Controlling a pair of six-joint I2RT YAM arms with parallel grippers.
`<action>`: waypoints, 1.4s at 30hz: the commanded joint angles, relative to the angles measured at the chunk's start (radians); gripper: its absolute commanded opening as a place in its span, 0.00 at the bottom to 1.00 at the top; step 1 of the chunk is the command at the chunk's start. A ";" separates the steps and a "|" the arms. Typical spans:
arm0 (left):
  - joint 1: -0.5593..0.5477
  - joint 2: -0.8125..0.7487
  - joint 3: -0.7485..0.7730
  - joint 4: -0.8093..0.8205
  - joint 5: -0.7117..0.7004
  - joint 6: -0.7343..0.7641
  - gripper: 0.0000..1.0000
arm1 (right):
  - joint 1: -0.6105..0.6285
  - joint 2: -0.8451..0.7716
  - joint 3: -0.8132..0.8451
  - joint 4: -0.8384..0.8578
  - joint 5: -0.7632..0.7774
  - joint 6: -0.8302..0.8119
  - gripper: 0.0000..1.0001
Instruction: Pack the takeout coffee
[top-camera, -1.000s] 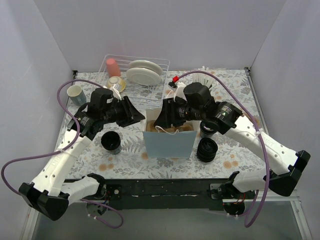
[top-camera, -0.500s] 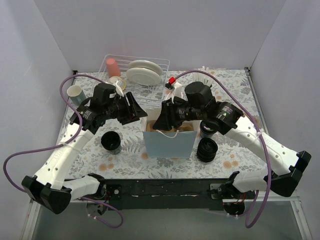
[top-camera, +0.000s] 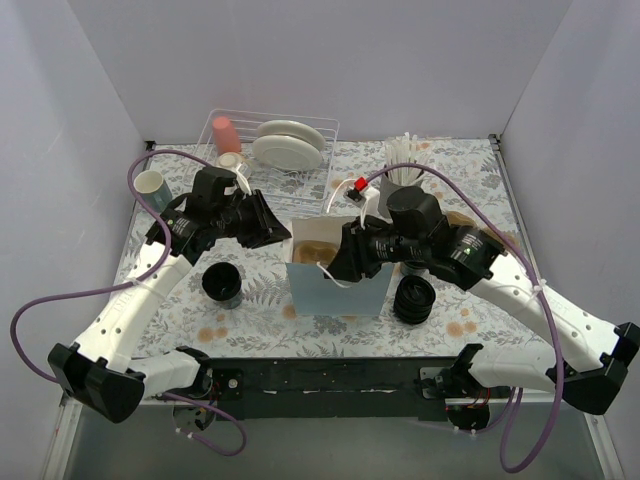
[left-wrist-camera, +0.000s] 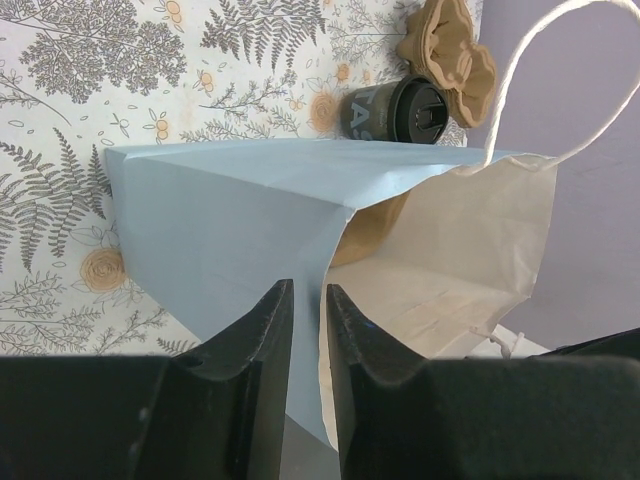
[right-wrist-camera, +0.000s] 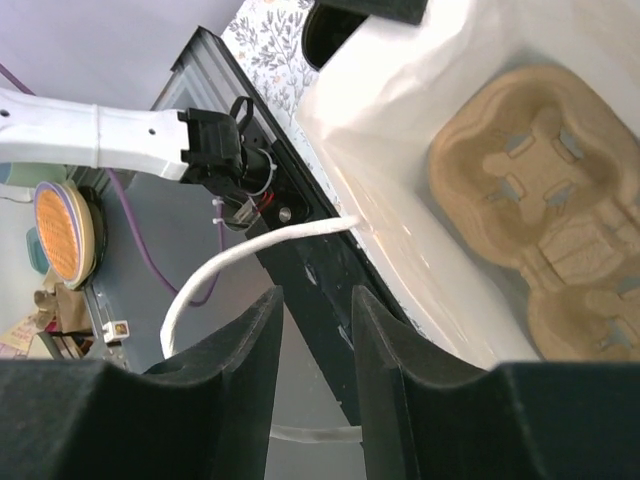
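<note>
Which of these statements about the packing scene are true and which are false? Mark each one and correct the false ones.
1. The light blue paper bag is open, with a brown moulded-pulp cup carrier inside. True.
2. The small black lidded coffee cup is inside the bag. False: it sits on the floral-patterned table, outside the bag.
3. A lidless black disposable cup stands on the left arm's side of the bag. True.
4. The white plates lie flat on the table. False: they sit in the white wire dish rack.
5. The left gripper has its fingers close together at the bag's wall. True.
</note>
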 joint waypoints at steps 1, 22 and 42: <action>-0.006 0.000 -0.005 -0.007 -0.002 0.000 0.20 | 0.011 -0.049 -0.056 0.034 0.022 -0.031 0.41; -0.006 -0.002 0.074 -0.053 -0.022 0.003 0.47 | 0.018 0.007 0.216 -0.107 0.271 -0.008 0.55; -0.006 0.029 0.081 -0.073 -0.025 0.051 0.24 | 0.015 0.193 0.415 -0.637 0.848 0.114 0.63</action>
